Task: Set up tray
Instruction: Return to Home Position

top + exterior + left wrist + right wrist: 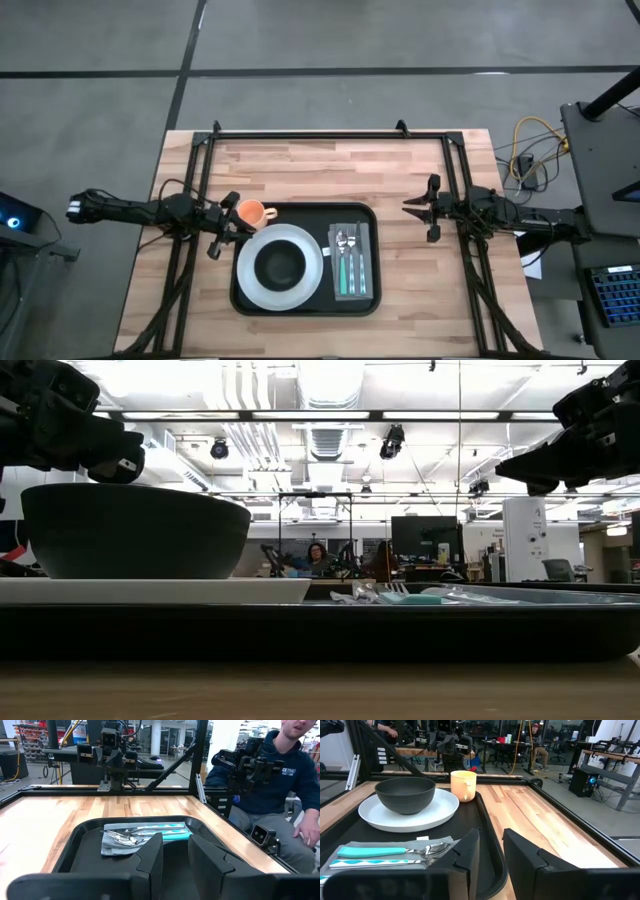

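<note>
The black tray [305, 312] lies at the table's near middle. On its left half a white plate [300, 292] carries a black bowl [280, 265]. An orange cup [250, 212] stands in the tray's far left corner. On the right half, teal-handled cutlery [350, 268] lies on a grey napkin [367, 240]. My left gripper [228, 225] hovers level at the tray's left edge beside the cup, open with nothing between its fingers [150, 857]. My right gripper [410, 208] hovers level right of the tray, open and empty [491, 852].
Black frame rails [330, 133] run along the far edge and both sides of the table. Bare wood [330, 170] lies between the tray and the far rail. A person [290, 765] sits beyond the table's near side.
</note>
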{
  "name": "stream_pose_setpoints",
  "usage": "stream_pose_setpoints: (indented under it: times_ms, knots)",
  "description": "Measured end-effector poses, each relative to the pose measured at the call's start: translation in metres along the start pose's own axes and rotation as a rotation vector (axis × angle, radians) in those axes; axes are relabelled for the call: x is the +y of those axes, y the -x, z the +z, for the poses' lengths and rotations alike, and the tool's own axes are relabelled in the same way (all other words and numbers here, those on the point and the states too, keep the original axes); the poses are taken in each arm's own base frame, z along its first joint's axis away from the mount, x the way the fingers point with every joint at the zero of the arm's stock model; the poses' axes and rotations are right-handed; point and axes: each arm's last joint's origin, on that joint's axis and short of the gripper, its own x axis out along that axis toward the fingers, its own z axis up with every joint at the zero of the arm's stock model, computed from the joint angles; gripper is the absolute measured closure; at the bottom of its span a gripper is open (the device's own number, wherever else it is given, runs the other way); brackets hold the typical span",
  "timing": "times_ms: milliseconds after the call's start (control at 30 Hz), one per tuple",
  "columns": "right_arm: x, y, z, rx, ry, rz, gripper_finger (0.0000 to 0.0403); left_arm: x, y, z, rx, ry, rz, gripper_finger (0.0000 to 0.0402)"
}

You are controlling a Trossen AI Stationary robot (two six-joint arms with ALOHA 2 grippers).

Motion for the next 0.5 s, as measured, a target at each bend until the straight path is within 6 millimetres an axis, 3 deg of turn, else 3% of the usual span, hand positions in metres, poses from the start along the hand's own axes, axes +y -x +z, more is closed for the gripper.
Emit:
stream_pose_setpoints:
  times_ms: [500]
  knots:
    - [0.0,0.0,0.0,0.0,0.0,0.0,0.0314,0.0,0.0,0.0,0.0,0.0,0.0,0.0327]
